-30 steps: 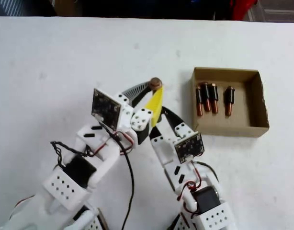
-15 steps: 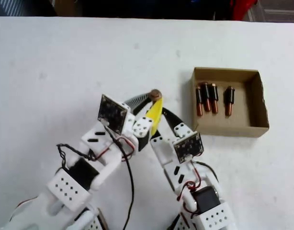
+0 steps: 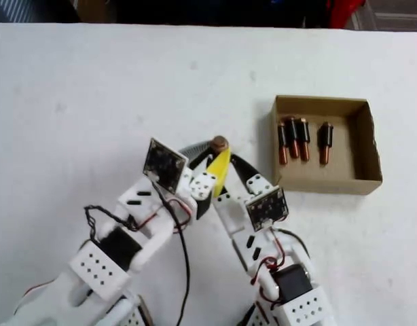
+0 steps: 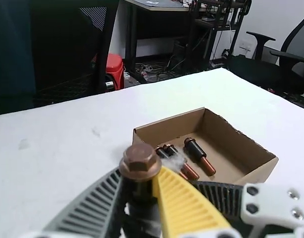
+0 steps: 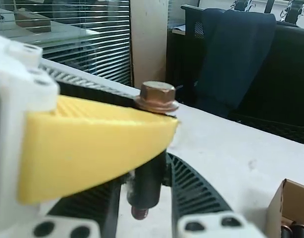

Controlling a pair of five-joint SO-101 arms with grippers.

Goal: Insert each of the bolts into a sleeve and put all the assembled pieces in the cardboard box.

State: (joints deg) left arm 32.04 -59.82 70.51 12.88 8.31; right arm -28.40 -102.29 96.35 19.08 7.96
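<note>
Together, the left gripper pinches the bolt while the right gripper clasps its sleeve

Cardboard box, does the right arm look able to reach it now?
Probably yes: the brown cardboard box lies close beside the right pincer, nothing between, but the left pincer clamps the copper bolt in the right's black sleeve.

Office, swivel chairs, window blinds

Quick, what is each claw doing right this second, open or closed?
Left gripper: closed, holding the bolt just under its head.
Right gripper: closed on the black sleeve around the bolt's shaft.
</note>
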